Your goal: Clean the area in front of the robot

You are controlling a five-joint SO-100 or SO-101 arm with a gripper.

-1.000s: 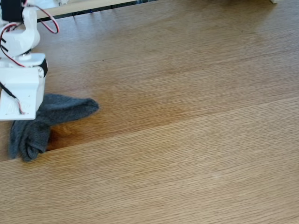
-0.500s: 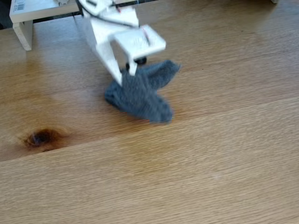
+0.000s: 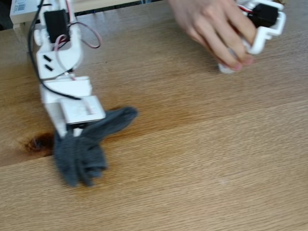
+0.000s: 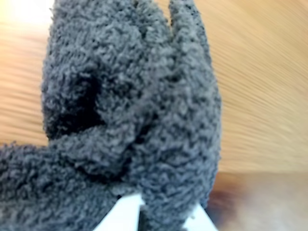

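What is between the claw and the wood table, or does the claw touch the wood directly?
A dark grey fluffy cloth lies between them. The claw is shut on it, and in the fixed view the cloth rests on the tabletop beside the dark knot. I see nothing else in the way.

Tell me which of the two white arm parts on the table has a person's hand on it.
The one at the top right of the fixed view, under the hand. The arm on the left has no hand on it; its end effector clamps a grey cloth.
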